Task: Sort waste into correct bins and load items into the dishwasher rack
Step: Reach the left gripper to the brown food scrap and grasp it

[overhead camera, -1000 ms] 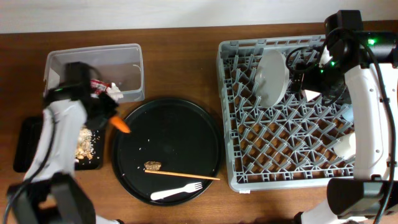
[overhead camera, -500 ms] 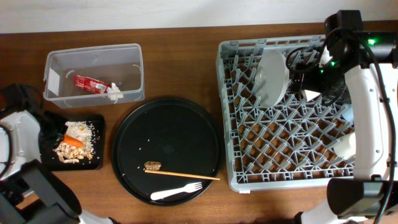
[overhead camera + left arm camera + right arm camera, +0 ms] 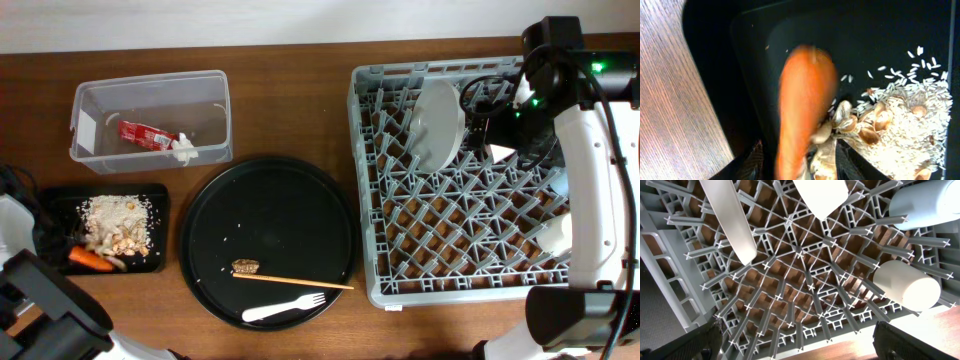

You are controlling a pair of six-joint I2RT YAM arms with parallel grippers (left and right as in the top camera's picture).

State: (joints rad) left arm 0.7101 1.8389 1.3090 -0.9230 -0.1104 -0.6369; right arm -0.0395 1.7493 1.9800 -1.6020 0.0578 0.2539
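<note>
Carrot (image 3: 805,95), orange and blurred, sits just ahead of the left tool (image 3: 796,164), between its parted fingers and not clamped. It lies in the flat black tray (image 3: 850,30) below that tool, touching brownish scraps (image 3: 865,130), with rice grains (image 3: 910,125) to the tool's right. The right tool (image 3: 801,345) hangs over the grey dishwasher rack (image 3: 662,250), its fingers wide apart and empty. Ahead-left of it a pale plate (image 3: 730,220) stands on edge, and to its right a white cup (image 3: 905,287) lies on its side.
</note>
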